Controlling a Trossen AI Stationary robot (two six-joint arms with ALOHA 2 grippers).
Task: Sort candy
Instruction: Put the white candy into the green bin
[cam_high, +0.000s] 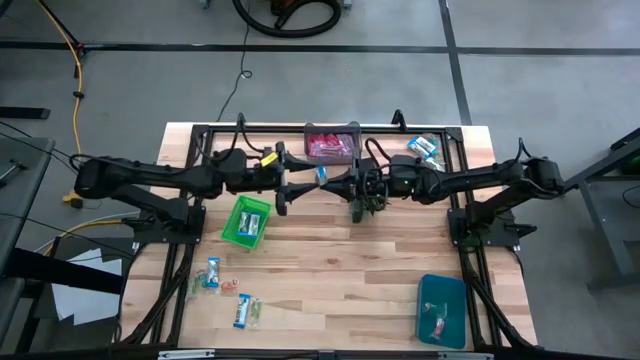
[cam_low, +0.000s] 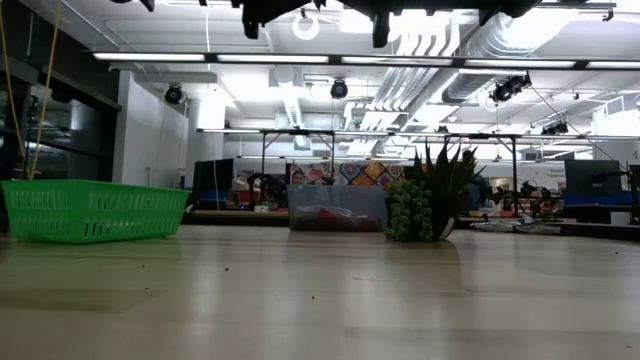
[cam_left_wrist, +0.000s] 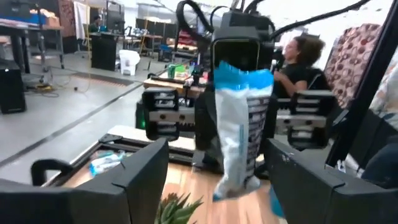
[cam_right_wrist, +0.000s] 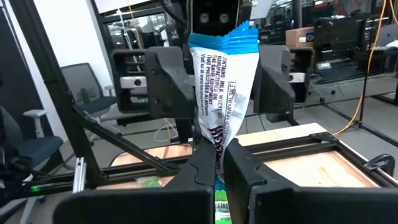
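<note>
A blue-and-white wrapped candy (cam_high: 321, 176) is held high over the middle of the table, with my right gripper (cam_right_wrist: 221, 165) shut on it. My left gripper (cam_left_wrist: 217, 168) faces it from the table's left, open. Its two fingers stand wide on either side of the candy (cam_left_wrist: 239, 124) without touching it. More candy lies loose near the table's near left (cam_high: 212, 275) and at the far right (cam_high: 424, 148). In the low view both grippers are almost entirely above the picture. My right gripper pinches the candy's lower middle (cam_right_wrist: 217, 134) between its two fingers. The fingers come level from the table's right and lie across the long wrapper. The candy stands upright, lifted far clear of the table, its blue crimped top (cam_right_wrist: 222, 38) above the fingers.
A green bin (cam_high: 246, 220) sits left of centre. A clear bin with red candy (cam_high: 332, 145) stands at the far edge, and a teal bin (cam_high: 442, 310) at the near right. A small spiky plant (cam_low: 425, 205) stands under my right gripper. People sit beyond the table.
</note>
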